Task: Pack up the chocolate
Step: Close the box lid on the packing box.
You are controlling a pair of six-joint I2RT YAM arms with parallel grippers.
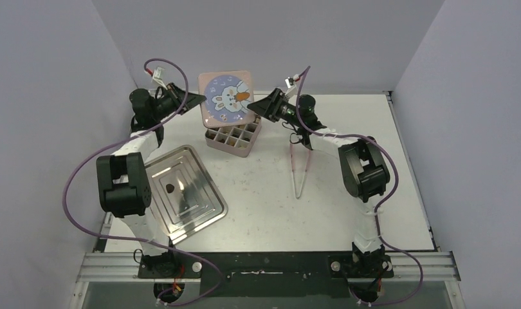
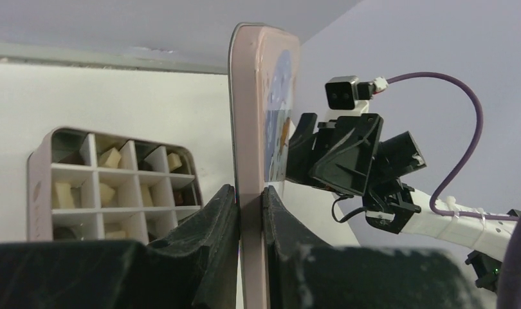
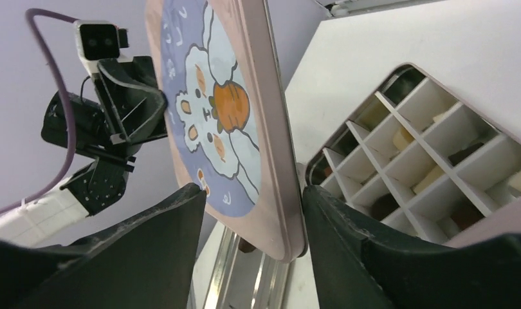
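Note:
The rabbit-picture lid (image 1: 227, 98) hangs tilted above the open gridded tin (image 1: 231, 138). My left gripper (image 1: 200, 98) is shut on the lid's left edge; in the left wrist view its jaws (image 2: 250, 193) pinch the lid's rim (image 2: 261, 129). My right gripper (image 1: 255, 107) is open and straddles the lid's right edge (image 3: 251, 190), one finger (image 3: 322, 219) against the rim. Tan, cream and dark chocolate pieces (image 2: 110, 158) lie in the tin's cells (image 3: 431, 177). One dark chocolate (image 1: 171, 188) sits on the silver tray (image 1: 200, 206).
Pink tongs (image 1: 300, 170) lie on the table right of the tin, under my right arm. The silver tray is at the front left beside my left arm. The enclosure's walls stand close behind the tin.

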